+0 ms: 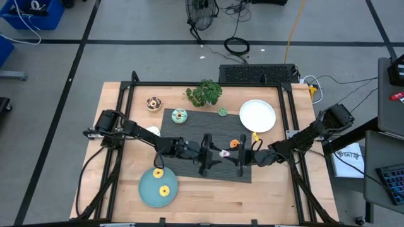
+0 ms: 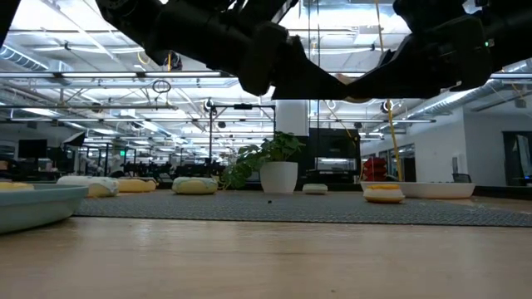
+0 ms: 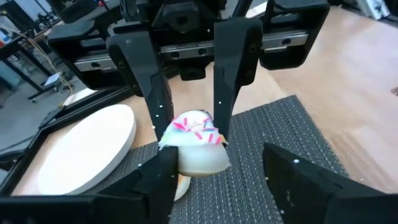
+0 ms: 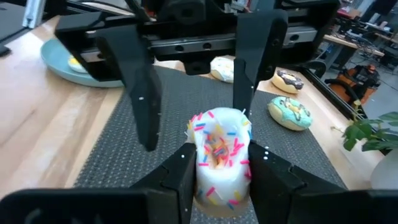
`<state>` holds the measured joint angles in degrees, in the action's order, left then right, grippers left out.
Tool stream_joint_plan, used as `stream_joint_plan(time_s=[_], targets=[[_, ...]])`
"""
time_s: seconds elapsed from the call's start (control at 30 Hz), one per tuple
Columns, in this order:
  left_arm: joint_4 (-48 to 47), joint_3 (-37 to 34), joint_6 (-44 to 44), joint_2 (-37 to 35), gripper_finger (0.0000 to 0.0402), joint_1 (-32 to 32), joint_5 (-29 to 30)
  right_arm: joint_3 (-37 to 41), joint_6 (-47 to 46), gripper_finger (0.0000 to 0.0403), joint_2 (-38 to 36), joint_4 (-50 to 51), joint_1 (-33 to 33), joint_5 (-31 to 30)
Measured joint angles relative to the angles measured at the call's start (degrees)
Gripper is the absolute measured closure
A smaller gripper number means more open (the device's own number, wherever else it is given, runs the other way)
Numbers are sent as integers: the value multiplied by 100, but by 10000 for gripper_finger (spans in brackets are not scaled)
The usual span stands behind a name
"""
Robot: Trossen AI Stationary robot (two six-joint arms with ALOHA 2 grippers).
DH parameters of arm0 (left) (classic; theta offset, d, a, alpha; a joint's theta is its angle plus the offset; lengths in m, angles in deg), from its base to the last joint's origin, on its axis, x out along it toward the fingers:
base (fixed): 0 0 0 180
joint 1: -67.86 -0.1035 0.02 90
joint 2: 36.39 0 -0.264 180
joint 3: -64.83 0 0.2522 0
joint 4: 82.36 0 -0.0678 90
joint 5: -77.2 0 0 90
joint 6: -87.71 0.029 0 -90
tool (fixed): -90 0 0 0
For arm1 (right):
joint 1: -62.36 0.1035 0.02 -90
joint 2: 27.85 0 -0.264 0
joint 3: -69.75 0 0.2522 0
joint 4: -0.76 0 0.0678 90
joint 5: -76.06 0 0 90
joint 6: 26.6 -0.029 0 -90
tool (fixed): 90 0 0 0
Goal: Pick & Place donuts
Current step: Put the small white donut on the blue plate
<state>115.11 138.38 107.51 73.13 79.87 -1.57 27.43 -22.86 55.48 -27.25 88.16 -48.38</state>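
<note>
Right gripper (image 4: 217,180) clenched on white sprinkled donut (image 4: 219,152) above grey mat (image 1: 189,123); left gripper (image 3: 217,180) parted beside it. Two donuts on teal plate (image 1: 146,189); several left, white plate (image 1: 257,116) bare.

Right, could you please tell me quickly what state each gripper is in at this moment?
Left gripper: open, holding nothing.
Right gripper: closed, holding the white sprinkled donut above the mat.

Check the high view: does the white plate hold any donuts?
No: the white plate lies bare, while two yellow donuts sit on the teal plate.
</note>
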Motion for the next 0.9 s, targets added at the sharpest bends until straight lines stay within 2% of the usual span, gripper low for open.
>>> stream_joint_plan(time_s=[0.17,0.3,0.37,0.47,0.7,0.9], targets=[[0,2,318,2,124,-2,129,0,-2,286,-2,34,-9,-32],[2,0,563,2,125,4,331,0,-5,286,-4,7,-9,-37],[32,4,602,2,137,-5,567,0,-5,286,-4,-11,-8,23],[113,11,602,2,164,-62,594,-9,-2,286,-4,-45,2,47],[63,9,339,4,232,-183,236,-9,-4,286,-4,-17,-4,17],[-1,9,249,4,261,-149,50,-9,-4,287,-4,-3,4,52]])
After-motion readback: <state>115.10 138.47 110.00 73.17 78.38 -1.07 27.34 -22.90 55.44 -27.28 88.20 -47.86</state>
